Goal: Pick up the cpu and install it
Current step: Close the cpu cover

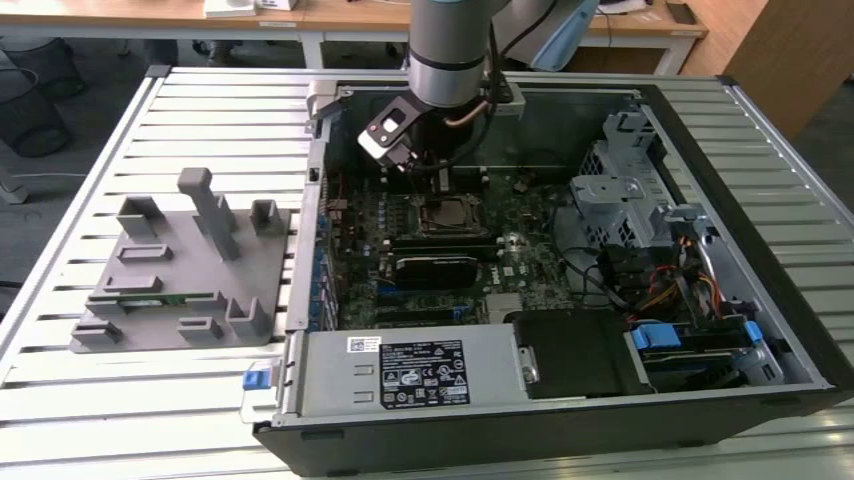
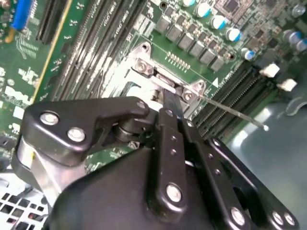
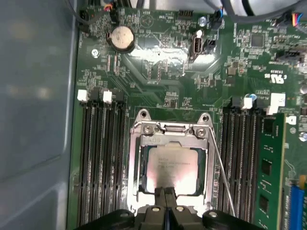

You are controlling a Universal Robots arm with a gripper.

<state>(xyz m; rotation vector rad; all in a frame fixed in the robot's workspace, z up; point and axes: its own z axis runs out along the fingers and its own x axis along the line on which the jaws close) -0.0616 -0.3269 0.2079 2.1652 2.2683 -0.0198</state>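
The cpu (image 3: pixel 171 165), a silvery square chip, lies flat inside the metal-framed socket (image 3: pixel 136 158) on the green motherboard. My gripper (image 3: pixel 165 190) stands over the socket with its two black fingers pressed together. Their tips are at the chip's near edge, and I cannot tell whether they touch it. The socket's thin wire lever (image 3: pixel 221 175) runs loose along one side of the frame. In the exterior view the gripper (image 1: pixel 435 182) hangs down into the open computer case, just above the socket (image 1: pixel 445 214). In the second wrist view the joined fingers (image 2: pixel 169 108) hide most of the socket.
Memory slots (image 3: pixel 100 163) flank the socket, and a green memory stick (image 3: pixel 271 163) stands in one. In the exterior view, a grey holder (image 1: pixel 187 270) with another green stick (image 1: pixel 158 298) sits at the left. The power supply (image 1: pixel 414 375) and drive cage (image 1: pixel 627 195) crowd the case.
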